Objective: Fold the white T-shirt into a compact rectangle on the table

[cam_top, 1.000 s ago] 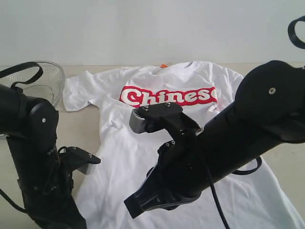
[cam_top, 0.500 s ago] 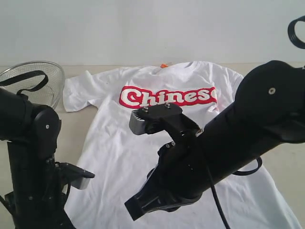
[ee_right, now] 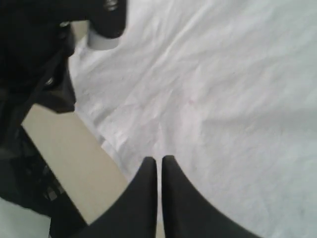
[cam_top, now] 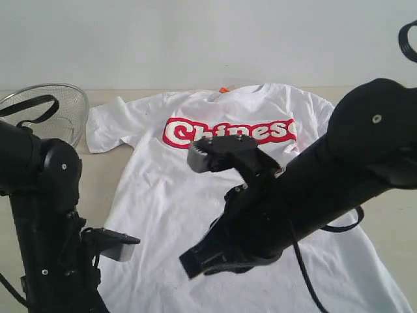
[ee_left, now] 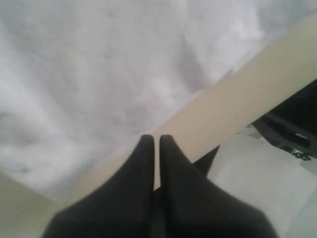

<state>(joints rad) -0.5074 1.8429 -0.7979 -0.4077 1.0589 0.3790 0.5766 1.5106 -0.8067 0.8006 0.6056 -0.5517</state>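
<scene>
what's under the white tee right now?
The white T-shirt lies spread on the table; bare beige tabletop shows beside it. Anything between fabric and table is hidden.

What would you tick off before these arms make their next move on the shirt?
1. White T-shirt lies flat on the table, print up: ok.
2. Both sleeves spread: cannot tell; the right arm hides most of one.
3. Left jaws near the shirt's edge: ok.
4. Right jaws near the shirt's edge: not ok; they hang well above the shirt.
5. Jaws open to grip: not ok; both pairs are shut, empty.
6. Wire mesh bowl off the shirt: ok.
</scene>
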